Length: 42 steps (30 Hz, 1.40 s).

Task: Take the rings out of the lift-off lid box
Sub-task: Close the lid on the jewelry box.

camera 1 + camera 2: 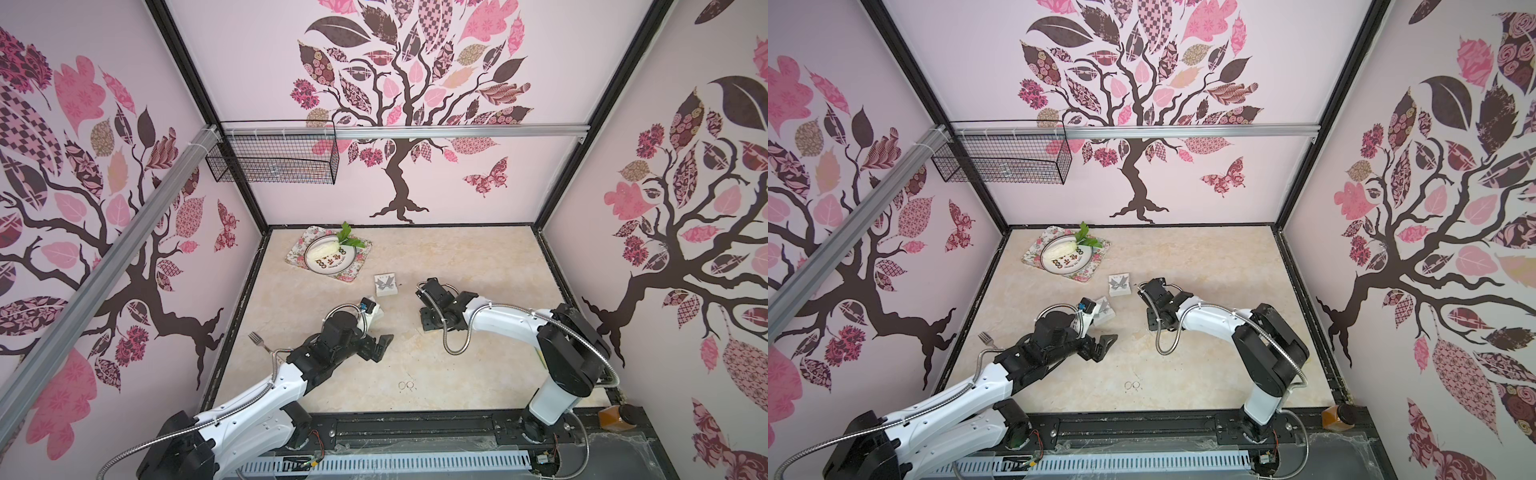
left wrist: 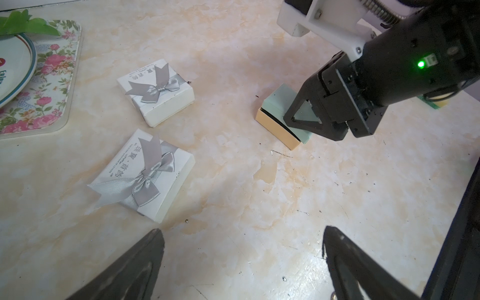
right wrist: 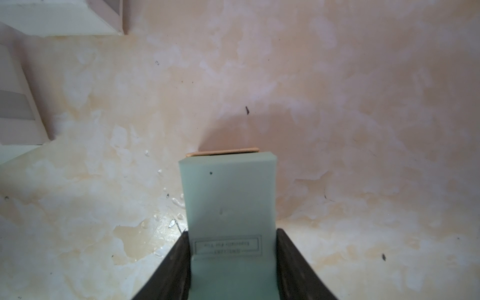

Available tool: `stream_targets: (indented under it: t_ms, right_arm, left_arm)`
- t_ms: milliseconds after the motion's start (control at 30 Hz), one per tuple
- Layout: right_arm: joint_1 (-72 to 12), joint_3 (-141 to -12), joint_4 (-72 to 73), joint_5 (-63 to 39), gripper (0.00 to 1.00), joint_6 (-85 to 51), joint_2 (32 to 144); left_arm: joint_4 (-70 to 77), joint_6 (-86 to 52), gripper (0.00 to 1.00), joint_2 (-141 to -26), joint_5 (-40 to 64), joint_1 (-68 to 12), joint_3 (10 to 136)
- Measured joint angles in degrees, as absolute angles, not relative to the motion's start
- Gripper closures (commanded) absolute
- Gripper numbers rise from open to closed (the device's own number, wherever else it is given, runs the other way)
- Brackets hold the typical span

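Stage: late, lid going back on | right gripper (image 3: 232, 235): jaws part-closed, clamping green lid (image 3: 227, 192), which sits askew on tan base (image 2: 275, 127), right of centre in both top views | left gripper (image 2: 241, 230): jaws wide apart, empty | rings (image 1: 406, 385): two lie loose at lower centre.

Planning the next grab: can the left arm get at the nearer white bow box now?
Probably yes: the left gripper is open and empty, and only bare table lies between it and the nearer bow box.
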<state>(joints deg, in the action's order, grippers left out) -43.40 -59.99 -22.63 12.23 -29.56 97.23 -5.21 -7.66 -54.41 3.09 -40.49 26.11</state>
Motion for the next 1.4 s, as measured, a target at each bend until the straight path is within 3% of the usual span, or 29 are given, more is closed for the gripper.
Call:
stream_targets:
  t_ms: [1167,1400]
  right_arm:
    - [-43.4,-60.6,-21.8,12.2,0.43,-29.4,98.9]
    - [-43.4,-60.6,-21.8,12.1,0.31,-29.4,99.1]
  left_arm:
    - [-5.2,-7.6,0.02,-54.4,3.1,-40.5,26.1]
    - [-5.2,-7.5,0.02,-54.4,3.1,-40.5,26.1]
